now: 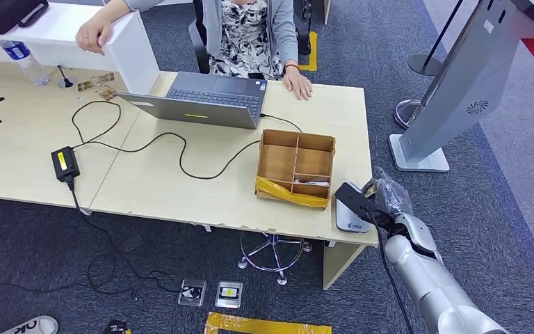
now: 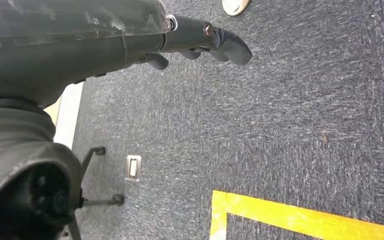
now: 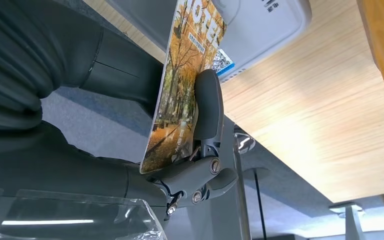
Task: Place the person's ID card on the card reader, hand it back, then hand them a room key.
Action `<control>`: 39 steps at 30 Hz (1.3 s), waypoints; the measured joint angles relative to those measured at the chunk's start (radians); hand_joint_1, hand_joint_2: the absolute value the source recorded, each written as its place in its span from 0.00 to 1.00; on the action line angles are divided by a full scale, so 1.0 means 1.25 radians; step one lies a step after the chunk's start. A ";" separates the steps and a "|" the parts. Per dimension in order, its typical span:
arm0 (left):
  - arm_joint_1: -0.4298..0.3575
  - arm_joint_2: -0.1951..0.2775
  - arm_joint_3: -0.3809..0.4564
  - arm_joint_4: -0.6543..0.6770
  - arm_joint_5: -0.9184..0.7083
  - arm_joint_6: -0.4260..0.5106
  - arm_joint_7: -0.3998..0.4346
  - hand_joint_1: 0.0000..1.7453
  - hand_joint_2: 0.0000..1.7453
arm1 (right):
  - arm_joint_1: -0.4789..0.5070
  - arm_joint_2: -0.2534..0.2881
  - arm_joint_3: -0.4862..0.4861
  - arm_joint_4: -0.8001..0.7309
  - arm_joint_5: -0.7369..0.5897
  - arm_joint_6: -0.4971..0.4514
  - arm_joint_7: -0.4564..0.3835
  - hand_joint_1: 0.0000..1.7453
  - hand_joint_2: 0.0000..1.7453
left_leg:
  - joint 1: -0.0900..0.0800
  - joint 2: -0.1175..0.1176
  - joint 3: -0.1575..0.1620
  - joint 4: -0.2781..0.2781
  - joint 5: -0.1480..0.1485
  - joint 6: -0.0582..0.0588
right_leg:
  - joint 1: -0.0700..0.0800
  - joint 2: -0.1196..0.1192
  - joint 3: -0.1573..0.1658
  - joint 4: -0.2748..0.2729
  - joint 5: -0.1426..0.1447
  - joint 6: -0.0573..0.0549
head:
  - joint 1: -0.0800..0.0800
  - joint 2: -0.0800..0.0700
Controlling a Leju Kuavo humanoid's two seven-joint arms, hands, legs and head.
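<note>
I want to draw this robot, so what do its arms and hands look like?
The right arm is shiny silver and rounded, like a thick tube, with a black cable running along it. The right hand is dark grey with clear plastic wrap near the wrist. Up close, the left hand has a grey ribbed cover, smooth dark grey fingers and small silver screws.

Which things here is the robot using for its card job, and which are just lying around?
For the job: card held in right hand; card reader.
Lying about: wooden compartment box, laptop, water bottle, black power adapter, its cable.
</note>
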 joint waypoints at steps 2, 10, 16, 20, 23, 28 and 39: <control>0.001 0.000 0.000 0.000 0.004 0.001 0.002 0.00 0.00 | -0.002 -0.001 0.000 0.001 -0.007 0.009 -0.007 1.00 1.00 | 0.000 0.000 0.000 0.000 0.000 0.000 | 0.000 0.000 0.000 0.000 0.000 0.000 | 0.000 0.000; 0.002 0.000 0.000 0.000 0.000 0.001 -0.004 0.00 0.00 | -0.030 0.004 0.000 0.004 -0.023 0.022 -0.026 1.00 1.00 | 0.000 0.000 -0.001 0.000 0.000 0.000 | 0.000 0.000 0.000 0.000 0.000 0.000 | 0.000 0.000; 0.002 -0.003 0.000 0.000 -0.028 -0.006 -0.011 0.00 0.00 | -0.099 0.034 -0.002 0.001 -0.066 0.057 -0.005 1.00 1.00 | 0.000 0.001 -0.001 0.000 0.000 0.000 | 0.000 0.001 0.000 0.001 0.000 0.000 | 0.000 0.000; -0.002 -0.008 0.000 0.000 -0.034 -0.009 -0.010 0.00 0.00 | -0.146 0.066 0.000 -0.005 -0.060 0.054 0.005 1.00 1.00 | 0.000 0.001 -0.001 0.000 0.000 0.000 | 0.000 0.000 -0.001 0.001 0.000 0.000 | 0.000 0.000; -0.008 -0.011 0.000 0.000 -0.038 -0.012 -0.007 0.00 0.00 | -0.183 0.089 0.000 -0.006 -0.051 0.050 0.012 1.00 1.00 | 0.000 0.001 -0.001 0.000 0.000 0.000 | 0.001 0.000 0.000 0.001 0.000 0.000 | 0.000 0.000; -0.017 -0.015 0.000 0.000 -0.041 -0.014 0.003 0.00 0.00 | -0.225 0.119 0.001 -0.006 -0.038 0.047 0.022 1.00 1.00 | 0.001 0.001 -0.001 0.000 0.000 0.000 | 0.001 0.001 0.000 0.001 0.000 0.000 | 0.000 0.000; -0.020 -0.023 -0.004 0.000 -0.059 -0.019 0.007 0.00 0.00 | -0.243 0.171 0.002 0.002 -0.022 0.035 0.059 1.00 1.00 | 0.001 0.001 -0.001 0.000 0.000 0.000 | 0.001 0.000 -0.001 0.001 0.000 0.000 | 0.000 0.000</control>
